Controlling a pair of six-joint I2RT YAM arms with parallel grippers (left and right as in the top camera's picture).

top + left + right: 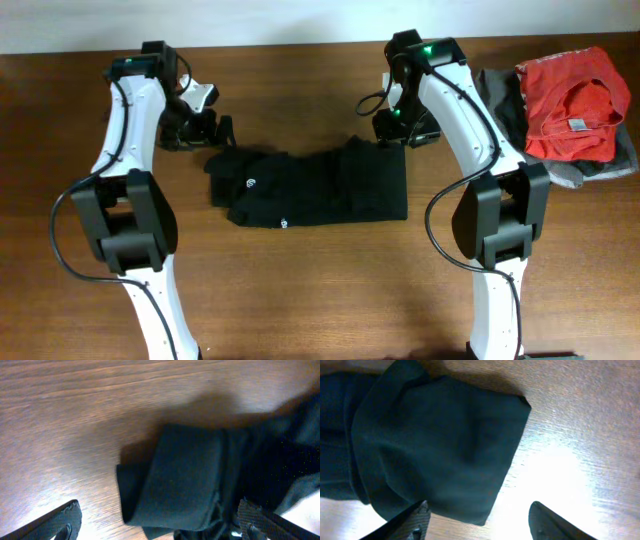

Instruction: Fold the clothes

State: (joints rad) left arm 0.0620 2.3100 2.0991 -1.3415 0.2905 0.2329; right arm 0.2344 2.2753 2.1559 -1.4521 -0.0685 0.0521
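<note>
A: Fingertips sit in the bottom corners of the left wrist view, far apart. The left claw is wide, holding nothing, hovering above a rolled edge of the clothes.

B: Mirror image opposite: the right claw is spread wide too, empty, over a squared corner of that black fabric.

A: Overhead tells the key story. The clothes lie in the middle of the table, partly folded, long axis running side to side between the arms, white logo toward the left end.

B: So each claw sits at the far edge of its own end: left claw by the lumpy left end, right claw at the neater right corner. Neither looks clearly nearer.

A: My read: the next fold turns on that axis, one end carried in toward the middle along it.

B: Any containers?

A: No bin or basket shows. At the table's far right a red shirt lies heaped on a grey garment, well apart from the clothes.

B: One worry: the left end is bunched, so a pinch there may catch several layers at once.
</note>
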